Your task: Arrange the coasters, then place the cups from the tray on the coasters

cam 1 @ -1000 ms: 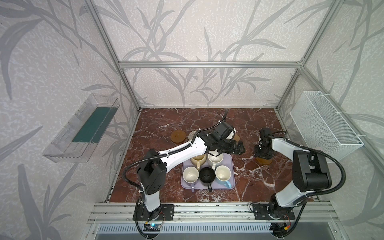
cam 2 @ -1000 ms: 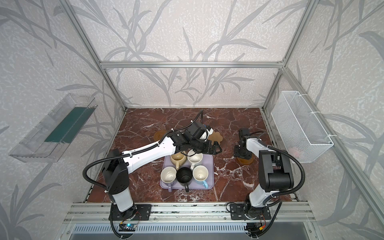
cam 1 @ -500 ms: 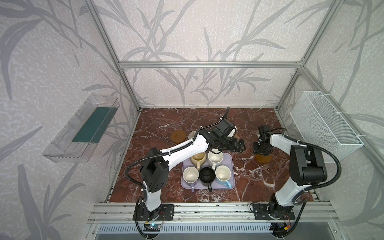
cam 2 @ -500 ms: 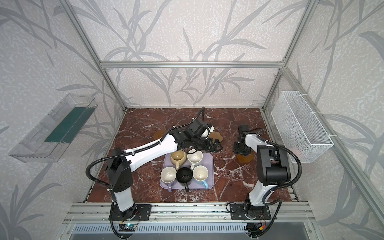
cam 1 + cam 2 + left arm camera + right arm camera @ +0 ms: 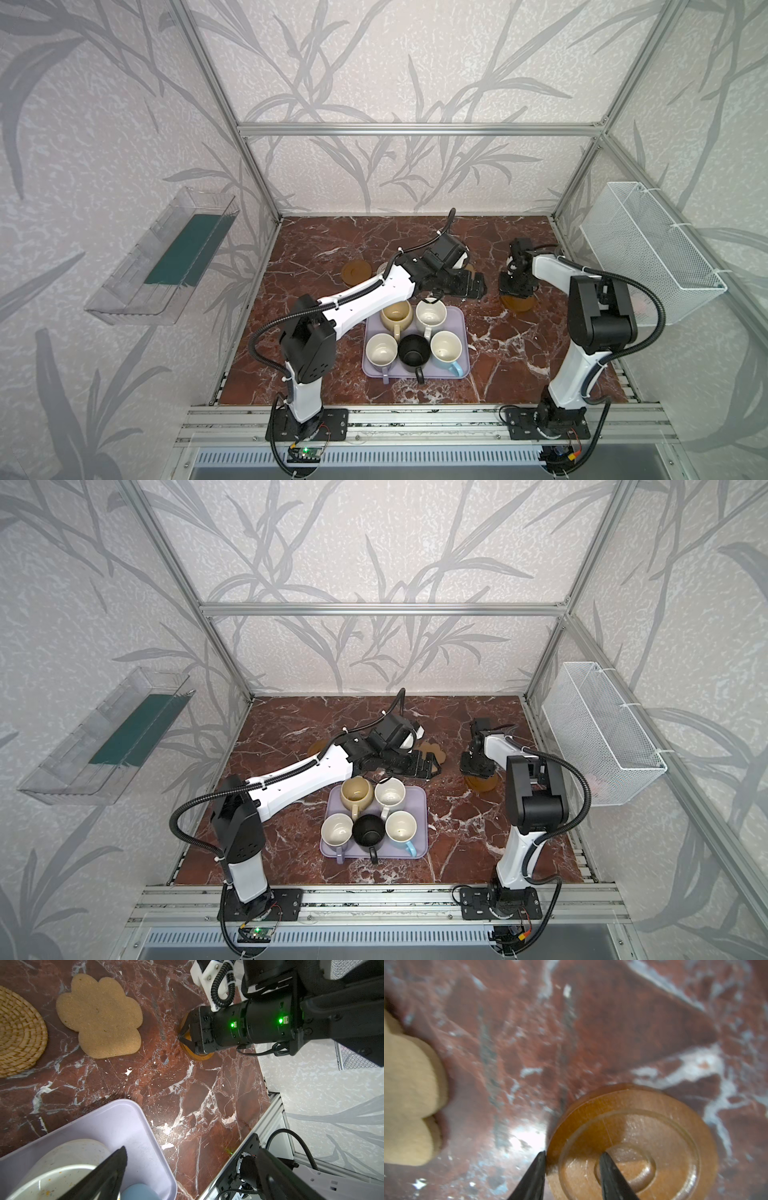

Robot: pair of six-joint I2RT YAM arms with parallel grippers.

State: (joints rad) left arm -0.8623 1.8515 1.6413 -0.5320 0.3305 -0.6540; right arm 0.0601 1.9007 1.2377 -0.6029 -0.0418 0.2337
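Right wrist: amber coaster (image 5: 654, 1126) partly cropped.

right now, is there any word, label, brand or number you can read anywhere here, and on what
None readable in any view.
Cups, tray, paw-shaped coaster, amber disc coaster: plain, no print seen.
Circuit board by the front rail: any marking is too small to read.

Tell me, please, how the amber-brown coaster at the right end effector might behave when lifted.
The amber-brown coaster looks like thick carved wood: probably stiff. Its glossy face may slip in a pinch. Being round, it could roll if dropped edgewise.
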